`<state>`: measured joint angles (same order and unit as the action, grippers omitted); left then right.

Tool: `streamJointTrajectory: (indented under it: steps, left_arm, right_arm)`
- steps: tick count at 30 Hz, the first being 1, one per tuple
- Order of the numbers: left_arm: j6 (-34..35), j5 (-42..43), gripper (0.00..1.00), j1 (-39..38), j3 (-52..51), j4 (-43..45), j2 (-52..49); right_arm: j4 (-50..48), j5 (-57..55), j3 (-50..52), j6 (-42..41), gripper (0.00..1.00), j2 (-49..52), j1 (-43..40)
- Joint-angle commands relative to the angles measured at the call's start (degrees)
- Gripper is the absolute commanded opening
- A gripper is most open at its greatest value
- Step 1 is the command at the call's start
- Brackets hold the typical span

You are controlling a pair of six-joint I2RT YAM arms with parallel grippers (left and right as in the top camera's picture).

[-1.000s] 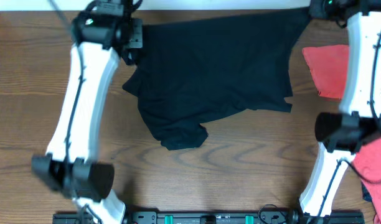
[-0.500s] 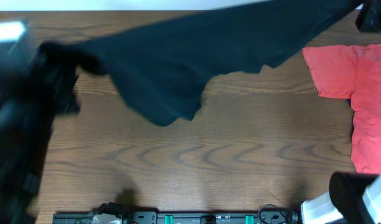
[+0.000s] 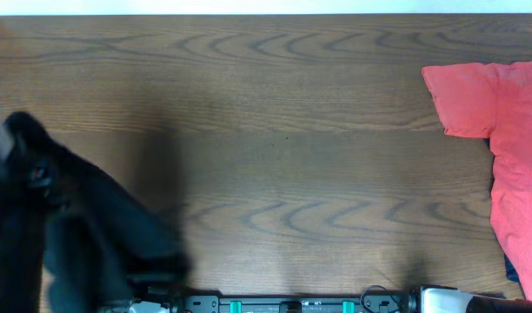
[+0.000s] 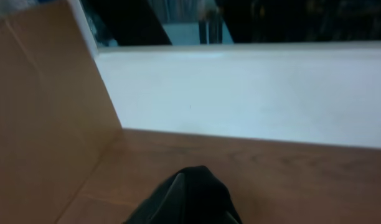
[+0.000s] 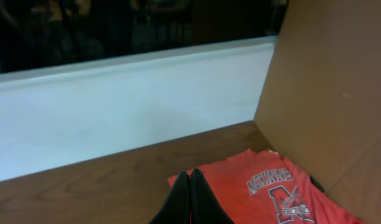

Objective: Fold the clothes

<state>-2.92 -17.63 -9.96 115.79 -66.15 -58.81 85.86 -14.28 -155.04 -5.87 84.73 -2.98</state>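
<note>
Clothes (image 3: 85, 228), blurred black heap lower left, red T-shirt (image 3: 508, 148) right

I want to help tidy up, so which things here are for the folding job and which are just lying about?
For the job:
- black garment, bunched up at the left

Just lying about:
- red-orange T-shirt with white lettering, lying at the right
</note>
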Motion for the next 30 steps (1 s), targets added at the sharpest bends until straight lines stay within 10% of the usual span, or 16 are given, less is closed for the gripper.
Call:
streamJointTrajectory:
  steps: [1,13,30]
  left_arm:
    - [1.7,-0.4,0.06,0.2,0.3,-0.4,-5.5]
    - [6.2,17.3,0.06,-3.7,0.3,11.5,-22.2]
    - [7.9,5.8,0.06,-29.1,0.3,44.8,-27.8]
  right_arm:
    - [0.3,5.4,1.5,-0.9,0.01,5.0,0.0]
    - [1.3,9.3,2.0,0.4,0.01,18.3,0.1]
    - [0.1,12.0,2.0,0.8,0.01,19.6,0.1]
